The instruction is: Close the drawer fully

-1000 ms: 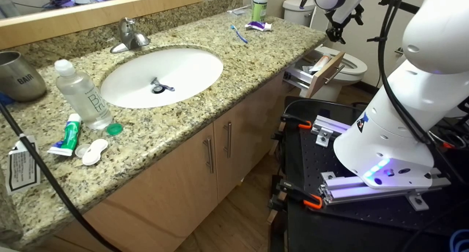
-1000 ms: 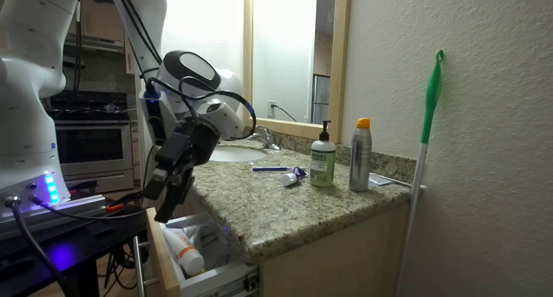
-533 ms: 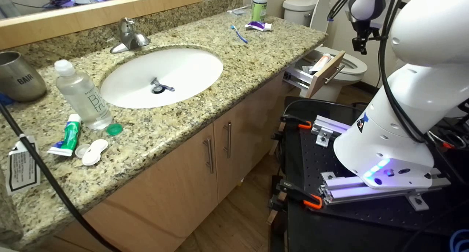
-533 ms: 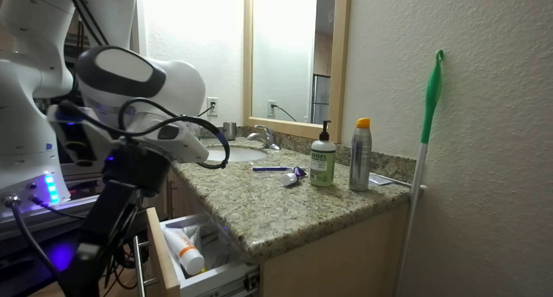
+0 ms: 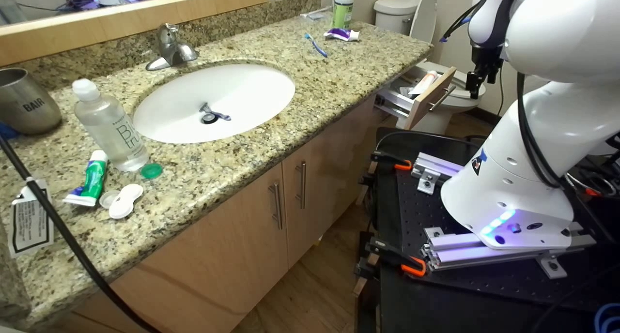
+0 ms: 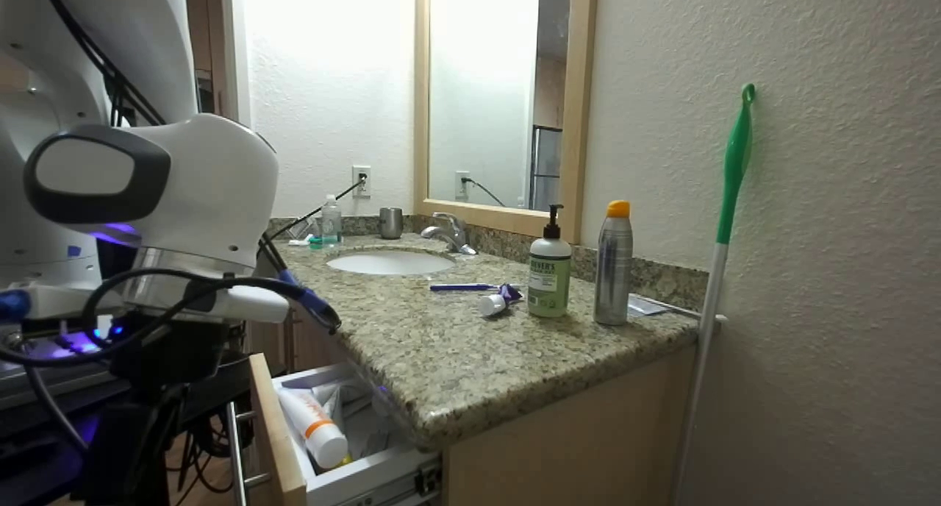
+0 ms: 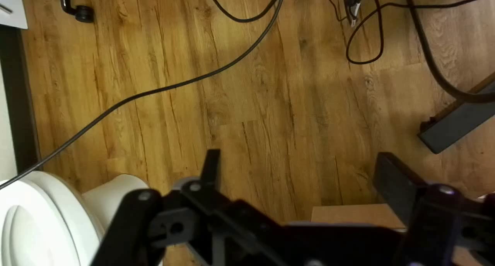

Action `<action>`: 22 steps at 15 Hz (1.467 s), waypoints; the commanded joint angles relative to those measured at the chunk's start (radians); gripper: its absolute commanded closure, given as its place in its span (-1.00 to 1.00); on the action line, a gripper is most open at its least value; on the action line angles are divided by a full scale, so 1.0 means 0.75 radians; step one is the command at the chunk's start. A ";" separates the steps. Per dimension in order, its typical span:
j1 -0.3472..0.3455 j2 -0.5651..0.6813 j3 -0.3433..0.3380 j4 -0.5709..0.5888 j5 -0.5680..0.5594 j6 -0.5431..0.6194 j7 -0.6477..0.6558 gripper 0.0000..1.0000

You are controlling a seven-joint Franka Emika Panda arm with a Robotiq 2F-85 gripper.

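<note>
At 3 o'clock from the sink (image 5: pixel 252 100), viewed from where I stand in an exterior view, the drawer (image 5: pixel 422 106) is extended from below the far end of the counter (image 5: pixel 208 166). Its light tan front (image 6: pixel 274 425), fitted with a bar handle (image 5: pixel 442 98), stands off from the cabinet (image 5: pixel 232 255); the pale side (image 6: pixel 367 476) and metal slide (image 6: pixel 401 485) are exposed. A white tube (image 6: pixel 298 412) with an orange band lies inside, cap toward 5 o'clock in an exterior view.

The gripper (image 7: pixel 301 169) hangs outside the drawer front, apart from front and handle in both exterior views, fingers (image 7: pixel 210 169) directed downward. Jaws: released, spread wide; in the wrist view I see wood floor (image 7: pixel 263 103) between them, with the toilet (image 7: pixel 65 219) at 8 o'clock.

Positions about the sink, in an exterior view: arm base (image 5: pixel 508 197) on its black stand (image 5: pixel 436 299), between 3 and 4 o'clock; faucet (image 5: pixel 172 50), 11 o'clock; toothbrush (image 5: pixel 317 46) and purple tube (image 5: pixel 341 34), 2 o'clock; clear bottle (image 5: pixel 114 129), between 8 and 9 o'clock. A razor (image 5: pixel 223 115) lies in the sink.
</note>
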 commanded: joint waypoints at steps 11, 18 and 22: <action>0.012 0.121 0.217 -0.008 0.579 0.047 -0.017 -1.00; -0.161 0.086 0.526 -0.009 1.006 0.040 -0.170 -1.00; -0.083 0.015 0.385 -0.037 0.888 -0.010 -0.202 -1.00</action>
